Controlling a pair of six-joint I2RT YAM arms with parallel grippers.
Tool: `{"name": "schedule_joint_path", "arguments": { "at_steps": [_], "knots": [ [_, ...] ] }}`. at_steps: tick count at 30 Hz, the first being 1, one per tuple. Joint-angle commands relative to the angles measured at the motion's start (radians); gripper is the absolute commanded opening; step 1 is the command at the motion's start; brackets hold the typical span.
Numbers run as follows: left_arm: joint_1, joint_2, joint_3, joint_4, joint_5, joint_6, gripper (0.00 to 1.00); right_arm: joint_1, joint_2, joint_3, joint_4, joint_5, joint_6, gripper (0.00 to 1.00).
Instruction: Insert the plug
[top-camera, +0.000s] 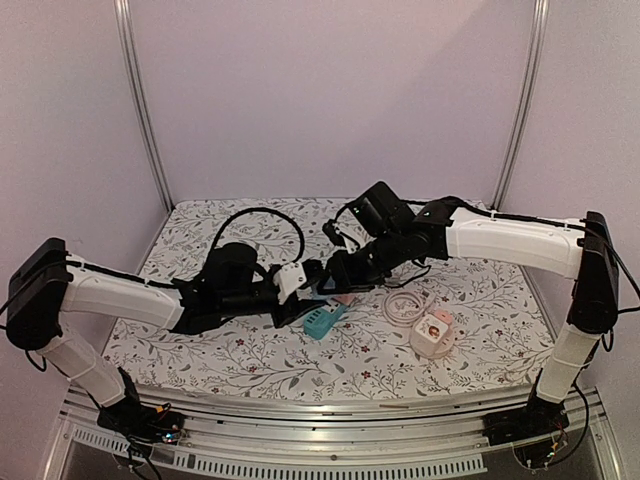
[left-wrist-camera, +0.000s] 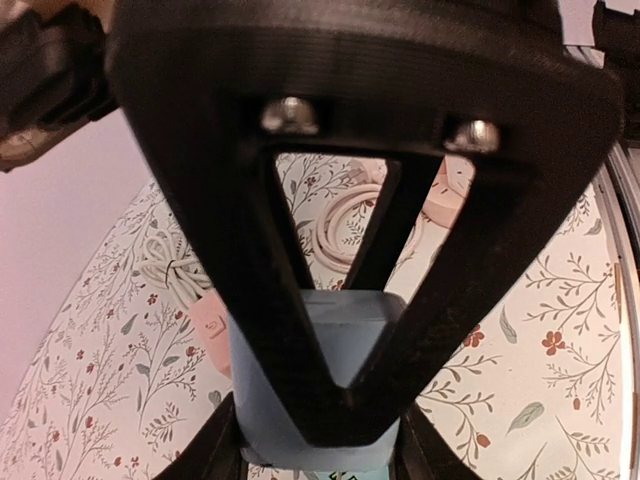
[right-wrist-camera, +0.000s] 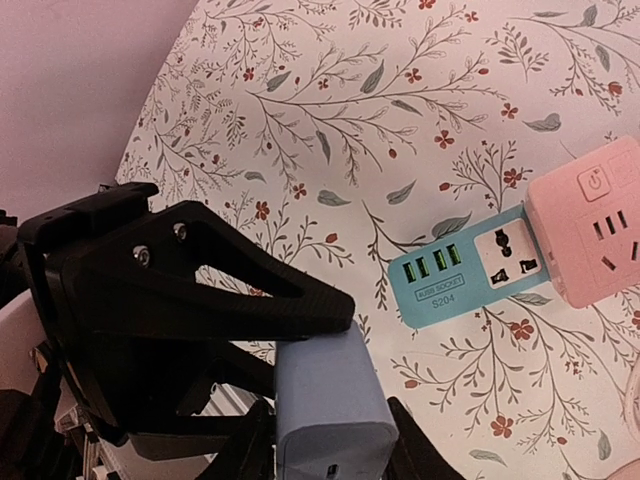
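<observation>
A pale blue plug adapter (right-wrist-camera: 330, 400) is held in the air between both grippers, above the table. In the right wrist view it fills the gap between my right gripper's (right-wrist-camera: 330, 455) fingers, and the left gripper's black finger (right-wrist-camera: 250, 290) presses on its top. In the left wrist view the plug (left-wrist-camera: 345, 335) sits tight between my left gripper's (left-wrist-camera: 320, 445) fingers, partly hidden by the right gripper's triangular finger (left-wrist-camera: 330, 150). The teal power strip (right-wrist-camera: 470, 265) lies flat below, sockets up, touching a pink socket cube (right-wrist-camera: 595, 225). The grippers meet mid-table in the top view (top-camera: 318, 288).
A second pink socket cube (top-camera: 432, 335) lies at the right front. A coiled white cable (top-camera: 400, 305) lies beside it, and another white cable bundle (left-wrist-camera: 170, 265) lies further off. A black cable (top-camera: 265, 215) loops at the back. The floral cloth (top-camera: 480, 300) covers the table.
</observation>
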Motion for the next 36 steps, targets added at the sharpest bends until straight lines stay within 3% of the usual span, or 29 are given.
{"name": "schedule_joint_path", "arguments": {
  "at_steps": [1, 7, 10, 11, 12, 13, 19, 24, 26, 29, 33, 36],
  "knots": [
    [-0.014, 0.013, 0.026, 0.036, -0.016, -0.020, 0.00, 0.002, 0.015, 0.014, -0.027, 0.003, -0.007, 0.29],
    [-0.017, 0.006, 0.014, 0.039, -0.008, -0.036, 0.04, 0.001, 0.015, 0.019, -0.035, 0.010, 0.000, 0.00],
    [-0.021, 0.004, 0.001, 0.052, -0.023, -0.046, 0.38, 0.001, 0.015, 0.023, -0.047, 0.023, 0.001, 0.00],
    [-0.023, 0.000, -0.010, 0.060, -0.031, -0.045, 0.56, 0.001, 0.014, 0.024, -0.054, 0.030, 0.001, 0.00],
    [-0.025, -0.006, -0.023, 0.070, -0.035, -0.044, 0.90, 0.002, 0.013, 0.025, -0.060, 0.040, 0.001, 0.00],
    [-0.027, -0.014, -0.036, 0.074, -0.036, -0.042, 0.98, 0.001, 0.010, 0.025, -0.069, 0.050, -0.001, 0.00],
    [-0.038, -0.062, -0.099, 0.092, -0.121, -0.090, 0.99, -0.007, -0.005, 0.022, -0.113, 0.096, -0.013, 0.00],
    [-0.036, -0.085, -0.104, 0.061, -0.242, -0.286, 0.99, -0.046, -0.049, -0.013, -0.135, 0.137, -0.025, 0.00],
    [-0.028, -0.060, -0.057, -0.047, -0.298, -0.416, 0.99, -0.067, -0.076, -0.035, -0.142, 0.157, -0.029, 0.00],
    [-0.005, 0.005, 0.092, -0.298, -0.279, -0.410, 0.99, -0.100, -0.124, -0.063, -0.157, 0.180, -0.038, 0.00],
    [-0.011, 0.057, 0.136, -0.348, -0.209, -0.434, 0.99, -0.127, -0.183, -0.096, -0.173, 0.215, -0.044, 0.00],
    [-0.017, 0.089, 0.155, -0.364, -0.232, -0.459, 0.99, -0.136, -0.232, -0.126, -0.176, 0.235, -0.047, 0.00]
  ]
}}
